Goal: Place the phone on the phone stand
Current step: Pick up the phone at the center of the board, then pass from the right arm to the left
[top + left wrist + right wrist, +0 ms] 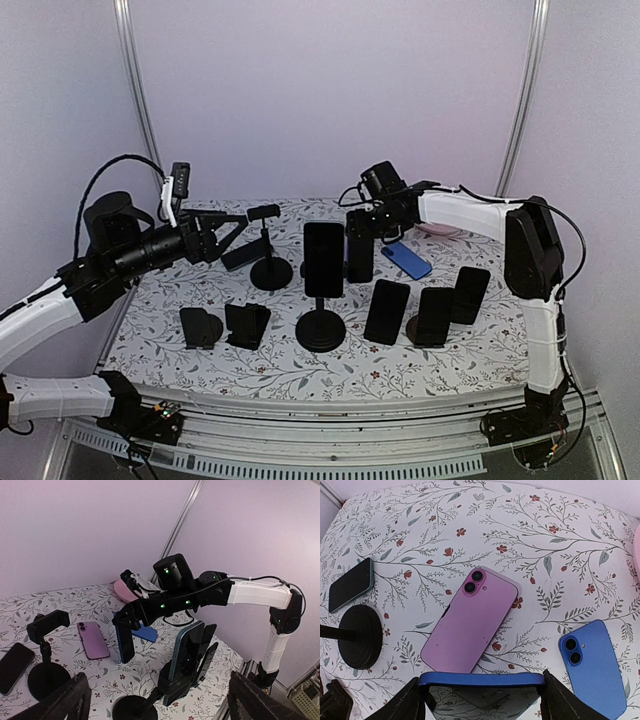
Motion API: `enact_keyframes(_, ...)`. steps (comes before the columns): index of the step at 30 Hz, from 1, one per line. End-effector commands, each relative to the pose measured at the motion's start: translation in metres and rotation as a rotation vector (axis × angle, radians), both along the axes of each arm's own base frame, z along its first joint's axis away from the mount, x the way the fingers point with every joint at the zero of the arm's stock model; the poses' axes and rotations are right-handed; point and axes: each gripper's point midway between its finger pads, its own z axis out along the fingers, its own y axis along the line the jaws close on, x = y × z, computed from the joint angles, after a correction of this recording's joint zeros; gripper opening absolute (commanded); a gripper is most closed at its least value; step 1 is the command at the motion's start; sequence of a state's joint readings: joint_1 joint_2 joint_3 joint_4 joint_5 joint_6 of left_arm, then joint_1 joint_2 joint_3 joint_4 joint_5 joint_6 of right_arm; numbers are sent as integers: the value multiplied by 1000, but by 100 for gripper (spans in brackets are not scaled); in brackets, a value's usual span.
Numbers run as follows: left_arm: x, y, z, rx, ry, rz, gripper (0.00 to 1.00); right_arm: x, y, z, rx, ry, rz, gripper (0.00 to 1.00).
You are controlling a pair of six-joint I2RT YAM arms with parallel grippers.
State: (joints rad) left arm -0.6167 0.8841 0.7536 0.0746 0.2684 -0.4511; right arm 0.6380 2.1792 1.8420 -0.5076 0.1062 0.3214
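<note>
Hovering left claw, jaws spread wide, holding nothing | phone stand just right of its tips | right claw gripping blue-edged phone upright, lower part cut off in wrist view | lettering too small to read

flat phone on table — stand beside

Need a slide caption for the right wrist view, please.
Right gripper grips a blue phone by its edges; a pink phone lies face down beyond.

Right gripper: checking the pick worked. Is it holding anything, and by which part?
Yes: the blue-edged phone, hanging upright, clamped across its upper end between the fingers of the right gripper.
</note>
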Motion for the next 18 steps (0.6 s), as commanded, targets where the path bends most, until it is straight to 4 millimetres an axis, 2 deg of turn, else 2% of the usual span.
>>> enact_keyframes(1,0,-5,23,-34,-54,3,95,8,-5,60,67,-120,-37,64)
enact_keyframes(7,5,-10,30,-20,-77,6,92,5,-14,89,83,-175,-59,64)
enact_keyframes(11,15,-14,39,-1,-102,24,89,4,-17,119,109,-231,-65,64)
enact_keyframes(13,22,-15,51,9,-126,39,88,4,-19,136,121,-259,-69,64)
enact_keyframes(18,47,-24,68,67,-162,86,83,1,-24,182,168,-348,-81,63)
